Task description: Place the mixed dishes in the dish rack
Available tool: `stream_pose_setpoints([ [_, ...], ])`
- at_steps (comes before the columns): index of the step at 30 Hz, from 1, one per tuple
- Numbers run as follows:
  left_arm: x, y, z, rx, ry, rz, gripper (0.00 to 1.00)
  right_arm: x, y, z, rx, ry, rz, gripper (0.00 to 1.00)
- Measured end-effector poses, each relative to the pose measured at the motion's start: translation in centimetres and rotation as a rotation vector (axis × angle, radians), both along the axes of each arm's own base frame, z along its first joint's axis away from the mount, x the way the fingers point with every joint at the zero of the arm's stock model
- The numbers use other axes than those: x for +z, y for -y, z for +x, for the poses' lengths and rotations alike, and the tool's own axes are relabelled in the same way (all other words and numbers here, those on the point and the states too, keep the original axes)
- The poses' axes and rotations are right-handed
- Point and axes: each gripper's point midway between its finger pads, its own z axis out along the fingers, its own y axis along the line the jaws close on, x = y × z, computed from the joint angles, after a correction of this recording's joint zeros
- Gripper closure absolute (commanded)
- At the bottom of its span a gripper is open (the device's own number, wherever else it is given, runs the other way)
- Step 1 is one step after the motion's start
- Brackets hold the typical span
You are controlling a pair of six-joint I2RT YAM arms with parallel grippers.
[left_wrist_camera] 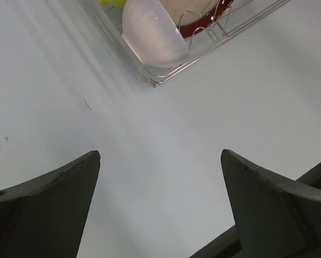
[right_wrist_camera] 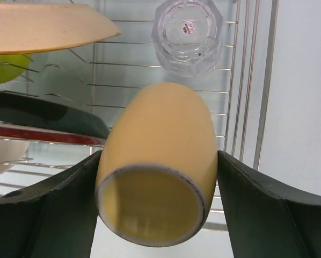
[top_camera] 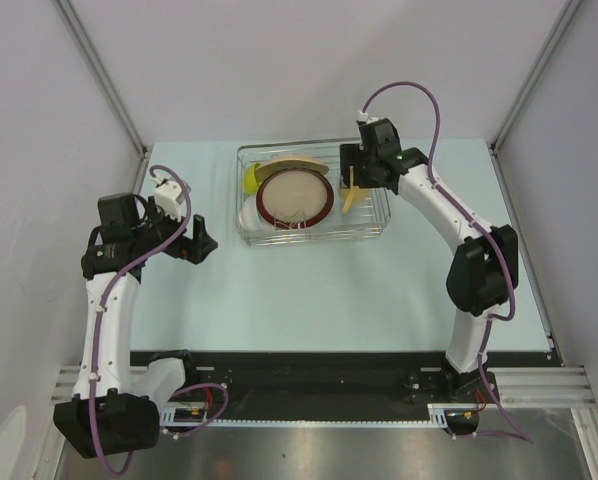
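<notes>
Item: dish rack (top_camera: 314,243), silver wire, set on the pale counter (top_camera: 329,295) towards its far side. Contents, left end: green bowl (top_camera: 251,178) at the far corner and white bowl (left_wrist_camera: 152,37) at the near corner, the latter tipped on its side against the wire wall, probably so it would drain and take little room. Centre: large plate (top_camera: 295,197) with red-brown rim, leaning among the upright prongs, which kept it on edge. Behind it lay a tan curved edge (right_wrist_camera: 42,27), that of a second dish. Right end: clear glass (right_wrist_camera: 187,35) sitting at the far side on the wires, seen end-on. Yellow mug (right_wrist_camera: 158,166): clamped in the right claw (right_wrist_camera: 159,161), one finger pressed to each flank, the mug lying sideways with its base towards the wrist camera, above the rack's right section just in front of the glass. The sideways hold likely suited lowering it between the plate and the rack's right wall; whether it already rested on the wires could not be told. Left claw (left_wrist_camera: 160,153): fingers spread wide, nothing between them, hovering over bare counter near the rack's near-left corner, apparently parked out of the way. Judged status: five dishes racked, the mug remaining to be released.
</notes>
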Motion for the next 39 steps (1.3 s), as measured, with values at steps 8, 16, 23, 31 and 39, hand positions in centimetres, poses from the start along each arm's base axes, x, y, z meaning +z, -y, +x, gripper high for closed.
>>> stream_pose_setpoints([
  [8, 0.0, -0.1, 0.0, -0.001, 0.003, 0.007, 0.00, -5.5, 0.4, 1.3, -0.009, -0.099, -0.045, 1.00],
  [16, -0.1, -0.2, 0.1, 0.005, 0.002, 0.012, 0.00, -8.0, 0.4, 1.3, -0.004, -0.148, -0.063, 0.93],
  [23, -0.1, -0.3, 0.1, 0.011, 0.001, 0.018, 0.00, -8.8, 0.2, 1.5, 0.013, -0.153, -0.074, 0.82],
  [31, -0.2, -0.5, 0.1, 0.009, 0.004, 0.030, 0.00, -9.8, 0.1, 1.6, 0.017, -0.165, -0.080, 0.63],
  [39, -0.8, -0.6, 0.3, 0.008, -0.009, 0.032, 0.00, -9.9, -0.1, 1.8, 0.016, -0.140, -0.079, 0.13],
])
